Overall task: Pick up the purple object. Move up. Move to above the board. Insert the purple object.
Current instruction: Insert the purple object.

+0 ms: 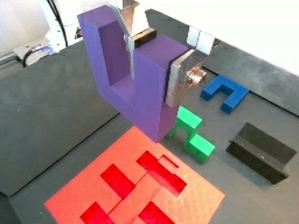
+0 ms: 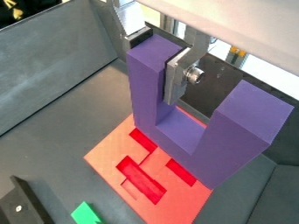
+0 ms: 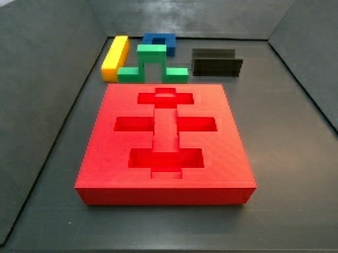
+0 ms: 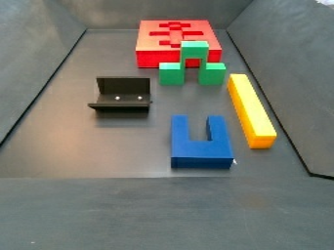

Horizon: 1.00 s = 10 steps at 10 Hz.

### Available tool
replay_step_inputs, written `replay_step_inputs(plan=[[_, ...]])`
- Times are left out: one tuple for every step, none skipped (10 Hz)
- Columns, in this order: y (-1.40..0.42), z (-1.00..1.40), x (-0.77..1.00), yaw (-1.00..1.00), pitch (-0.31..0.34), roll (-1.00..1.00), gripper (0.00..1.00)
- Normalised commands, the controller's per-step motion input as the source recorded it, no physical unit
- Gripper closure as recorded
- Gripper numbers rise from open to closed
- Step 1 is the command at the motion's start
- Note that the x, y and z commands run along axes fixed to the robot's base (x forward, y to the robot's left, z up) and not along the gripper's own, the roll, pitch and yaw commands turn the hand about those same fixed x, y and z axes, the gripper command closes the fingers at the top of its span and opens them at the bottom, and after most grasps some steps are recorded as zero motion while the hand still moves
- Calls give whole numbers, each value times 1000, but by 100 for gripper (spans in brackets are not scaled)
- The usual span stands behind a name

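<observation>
In both wrist views my gripper (image 1: 153, 66) (image 2: 156, 59) is shut on one prong of the purple object (image 1: 122, 83) (image 2: 222, 131), a violet U-shaped block. The silver fingers (image 1: 179, 80) (image 2: 176, 77) press the prong from both sides. The block hangs in the air, its base down, over the near part of the red board (image 1: 82, 197) (image 2: 107, 150). The board's cross-shaped and rectangular recesses show below it. Both side views show the board (image 3: 103, 148) (image 4: 147, 44) with its recesses bare, but neither the gripper nor the purple object.
A green stepped block (image 1: 193, 136) (image 3: 148, 64) (image 4: 193, 61) lies beside the board. A blue U-shaped block (image 1: 222, 92) (image 4: 202, 142), a yellow bar (image 3: 117, 56) (image 4: 251, 109) and the dark fixture (image 1: 260, 150) (image 3: 215, 62) (image 4: 120, 96) stand on the grey floor. Dark walls ring the workspace.
</observation>
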Motion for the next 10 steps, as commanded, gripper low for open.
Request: replay_step_inputs(plan=[[-34, -34, 117, 0, 0, 0, 100], [-211, -800, 411, -57, 0, 0, 100], [-300, -1000, 429, 0, -37, 16, 100], [-574, -1000, 409, 3, -40, 99, 100], [-671, -931, 449, 111, 0, 140, 100], [-671, -889, 406, 106, -4, 167, 100], [-671, -851, 366, 97, -1, 199, 100], [-677, -857, 331, 100, 0, 199, 100], [-711, -837, 237, 26, 0, 63, 100], [-560, -737, 151, 11, -86, -90, 100]])
